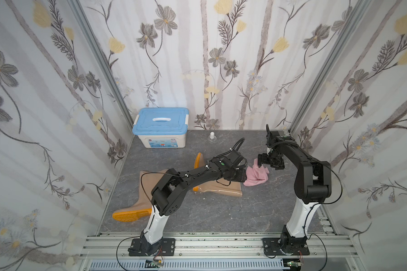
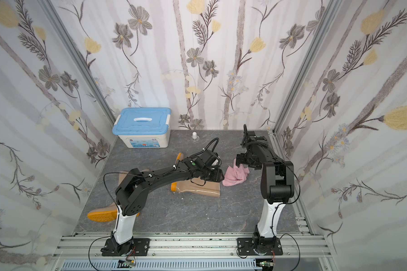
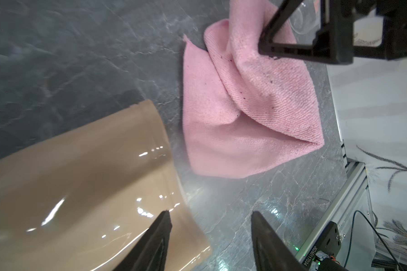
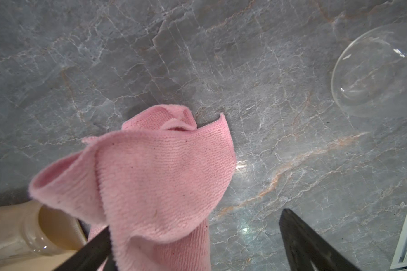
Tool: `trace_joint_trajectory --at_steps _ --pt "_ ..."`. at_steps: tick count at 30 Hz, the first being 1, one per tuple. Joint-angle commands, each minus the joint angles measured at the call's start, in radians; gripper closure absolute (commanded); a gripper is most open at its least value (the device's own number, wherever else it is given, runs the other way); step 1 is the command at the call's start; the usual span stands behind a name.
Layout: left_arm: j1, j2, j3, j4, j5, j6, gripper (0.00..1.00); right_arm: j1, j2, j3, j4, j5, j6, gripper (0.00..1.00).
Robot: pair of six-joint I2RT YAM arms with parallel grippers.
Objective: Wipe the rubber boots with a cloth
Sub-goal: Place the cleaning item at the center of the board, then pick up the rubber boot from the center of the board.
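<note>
R hand (image 4: 196,220) wide open, nothing clamped; cloth (image 3: 233,117) draped on one finger (image 4: 96,246), rest on desk (image 4: 197,58) under it. L hand (image 3: 210,212) half open, empty, over boot (image 3: 80,176) shaft mouth; shaft axis runs toward cloth. R nearer.

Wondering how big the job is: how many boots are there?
2. One boot lies mid-table beside the pink cloth; the other boot lies near the left arm's base, partly hidden.

We see bright, even overhead light in both top views, soft shadows, and bowing toward the edges. In the wrist views glare streaks the blurred boot (image 3: 80,187) and spots the tabletop (image 4: 241,164).
</note>
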Motion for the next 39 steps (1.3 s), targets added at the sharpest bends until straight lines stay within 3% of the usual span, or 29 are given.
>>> trace_joint_trajectory --at_steps 1,14,24,27,34,39 --pt "-0.015 0.058 0.077 -0.001 0.003 -0.014 0.43 -0.006 0.009 0.006 0.008 -0.021 0.000 0.04" --pt "-0.058 0.297 0.261 0.018 0.132 -0.092 0.44 -0.051 0.005 -0.010 0.033 -0.071 -0.008 0.05" --pt "-0.055 0.399 0.376 -0.081 0.154 -0.087 0.44 -0.096 -0.222 0.188 -0.101 -0.053 -0.029 0.03" --pt "-0.055 0.404 0.387 -0.091 0.158 -0.083 0.44 -0.098 -0.292 0.266 -0.138 -0.041 -0.030 0.03" --pt "-0.058 0.402 0.400 -0.112 0.160 -0.071 0.44 -0.098 -0.455 0.281 -0.118 -0.042 -0.025 0.01" --pt "-0.058 0.353 0.535 -0.289 0.094 0.037 0.44 -0.098 -0.497 0.193 -0.128 -0.060 -0.017 0.01"
